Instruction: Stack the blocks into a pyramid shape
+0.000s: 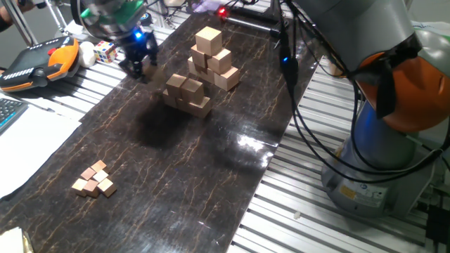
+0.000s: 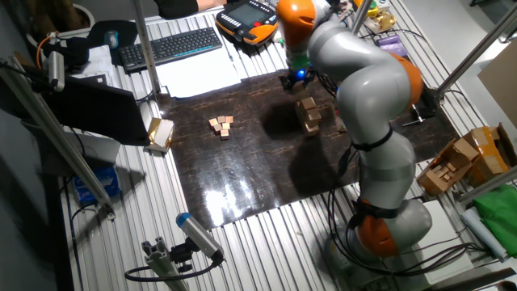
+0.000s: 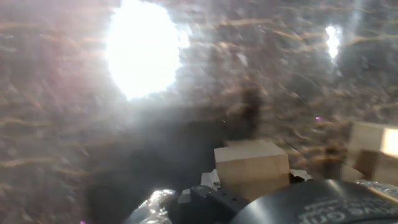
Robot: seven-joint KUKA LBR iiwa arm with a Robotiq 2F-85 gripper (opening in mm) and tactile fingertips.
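Hand (image 1: 136, 65) hovers blurred over the far edge of the dark table (image 1: 176, 161), close to the nearest pile. The hand view shows 1 tan block (image 3: 252, 163) close beneath the camera, seemingly between the fingers, though their tips are hidden, so I cannot tell whether it is gripped or merely in front. Mid-sized blocks (image 1: 187, 94) already form a low stepped pile near the table's middle, the pyramid shape (image 2: 309, 119) in progress, wide at the bottom so upper cubes have support. Just behind it, with a clear gap of bare table between, stands the taller stack of bigger cubes (image 1: 211, 57), not part of the job. Tiny cubes (image 1: 94, 179) lie clustered near the front, well clear. My judgement: 1 cube is being brought over to top the pile, needing a centred, gentle set-down
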